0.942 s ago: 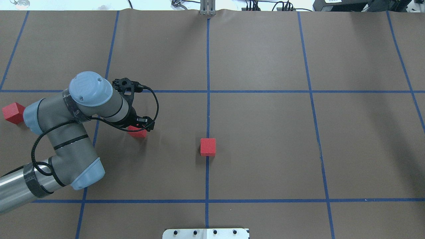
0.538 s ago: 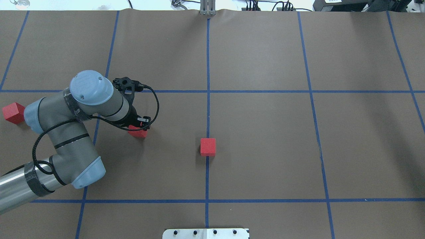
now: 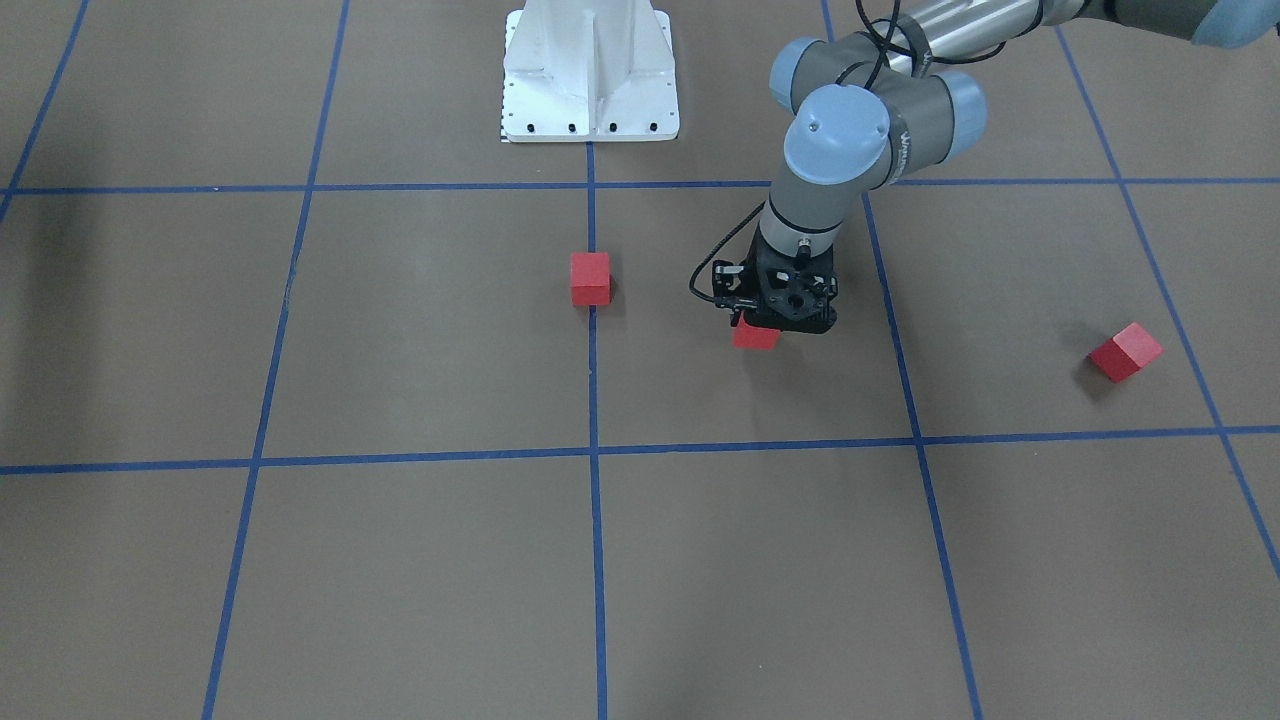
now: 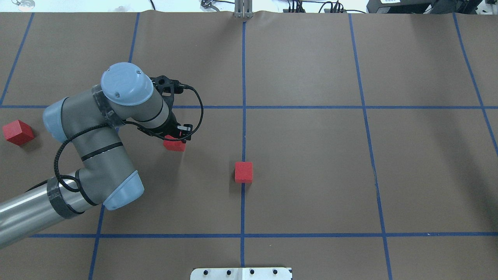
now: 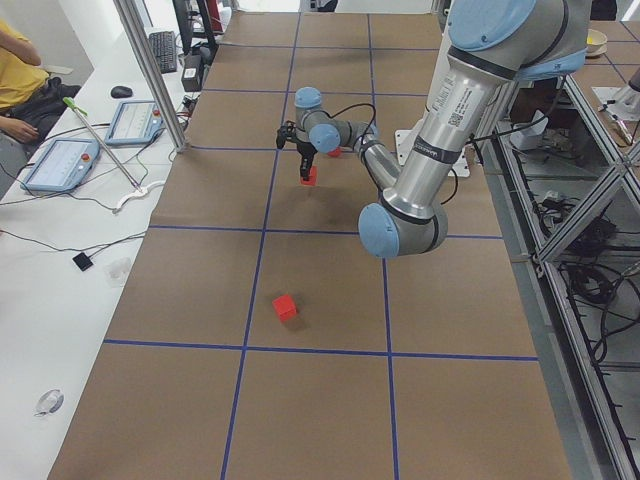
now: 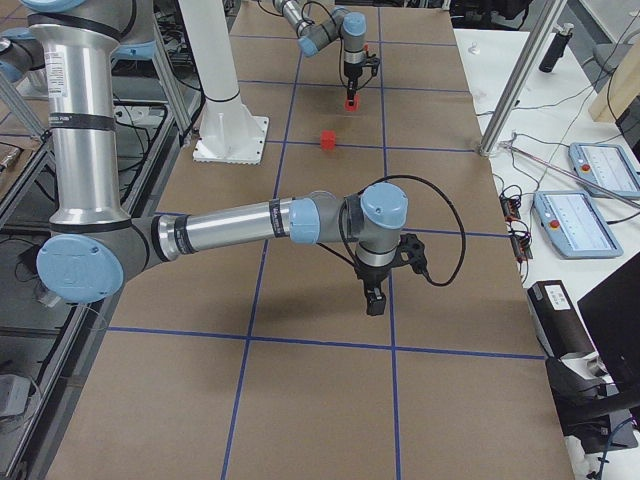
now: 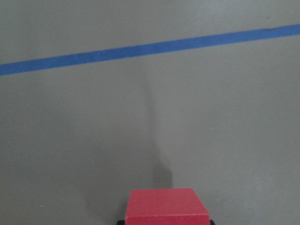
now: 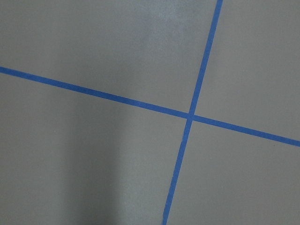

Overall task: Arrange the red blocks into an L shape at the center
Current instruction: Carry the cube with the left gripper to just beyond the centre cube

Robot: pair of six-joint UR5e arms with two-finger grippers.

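My left gripper [image 4: 177, 137] is shut on a red block [image 4: 174, 145] and holds it just above the brown table, left of centre. The held block also shows in the front view [image 3: 755, 337] and at the bottom of the left wrist view [image 7: 168, 207]. A second red block [image 4: 243, 172] sits on the centre blue line, also in the front view [image 3: 590, 278]. A third red block [image 4: 17, 132] lies at the far left, turned at an angle. My right gripper [image 6: 375, 300] shows only in the exterior right view, hanging over bare table; I cannot tell whether it is open.
Blue tape lines [image 4: 243, 116] divide the brown table into large squares. The robot's white base plate [image 3: 590, 75] stands at the near middle edge. The right wrist view shows only a crossing of blue lines [image 8: 190, 116].
The left gripper narrowed onto the red block, then carried it right and away from the robot, toward the centre block. The other two blocks have not moved.
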